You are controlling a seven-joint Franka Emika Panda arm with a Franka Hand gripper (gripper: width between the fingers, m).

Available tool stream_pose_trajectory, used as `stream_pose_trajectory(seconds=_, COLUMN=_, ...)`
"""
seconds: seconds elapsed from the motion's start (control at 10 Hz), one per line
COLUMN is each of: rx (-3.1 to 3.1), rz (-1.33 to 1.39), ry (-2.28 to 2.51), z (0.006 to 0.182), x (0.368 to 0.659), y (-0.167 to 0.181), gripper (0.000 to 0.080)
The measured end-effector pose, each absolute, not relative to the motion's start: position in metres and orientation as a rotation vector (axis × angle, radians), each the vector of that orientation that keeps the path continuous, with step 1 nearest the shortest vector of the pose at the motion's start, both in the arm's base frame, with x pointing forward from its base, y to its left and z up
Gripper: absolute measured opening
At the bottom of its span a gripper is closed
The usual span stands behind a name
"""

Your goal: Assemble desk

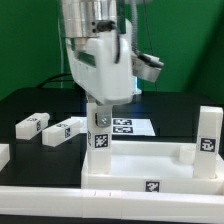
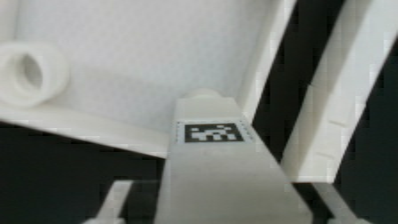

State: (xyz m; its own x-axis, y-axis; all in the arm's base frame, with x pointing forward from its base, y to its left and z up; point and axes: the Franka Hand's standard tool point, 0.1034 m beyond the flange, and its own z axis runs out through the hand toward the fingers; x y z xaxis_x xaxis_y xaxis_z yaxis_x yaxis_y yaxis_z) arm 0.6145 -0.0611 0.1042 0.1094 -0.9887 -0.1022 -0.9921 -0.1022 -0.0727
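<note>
"Where's everything sitting, from your side?"

"The desk top (image 1: 150, 168) lies flat at the front of the black worktop (image 1: 25, 103), rim up. A standing leg (image 1: 208, 135) is upright at its corner on the exterior view's right. The claw (image 1: 100, 112) is clenched on another leg (image 1: 100, 135), upright over the corner on the exterior view's left. A far loose leg (image 1: 32, 124) and a near loose leg (image 1: 62, 131) lie beyond that, and the marker board (image 1: 128, 127) is behind."

"How would that kit handle?"

"Hard plastic, I'd say: stiff, light, a bit slick. The square sides give flat faces to pinch. Holding it high, as now, leaves the lower end free for a round socket (image 2: 32, 72) in the top."

"Anything you can't make out?"

"Whether the held leg touches the top or hangs just above it; the rim hides that end. The wrist view is blurred, and the leg covers part of it. A white piece at the exterior view's left edge is cut off, so I can't name it."
</note>
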Motion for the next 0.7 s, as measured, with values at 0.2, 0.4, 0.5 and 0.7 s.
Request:
stream_pose_trajectory(seconds=0.2, rx=-2.036, rz=0.064, ry=2.202, z=0.1037, x=0.6149, y=-0.0603, gripper=0.0290)
stream_pose_trajectory(seconds=0.4, rx=-1.819, rz=0.085, ry=2.356, z=0.1036, x=0.6167, y=-0.0583, gripper=0.0290)
stream_pose_trajectory(seconds=0.5, rx=-1.762, rz=0.093, ry=2.393, z=0.1037, x=0.6171, y=-0.0586, gripper=0.0290)
stream_pose_trajectory(seconds=0.7, rx=-1.775, rz=0.093, ry=2.384, z=0.1032, x=0.6170, y=-0.0580, gripper=0.0408)
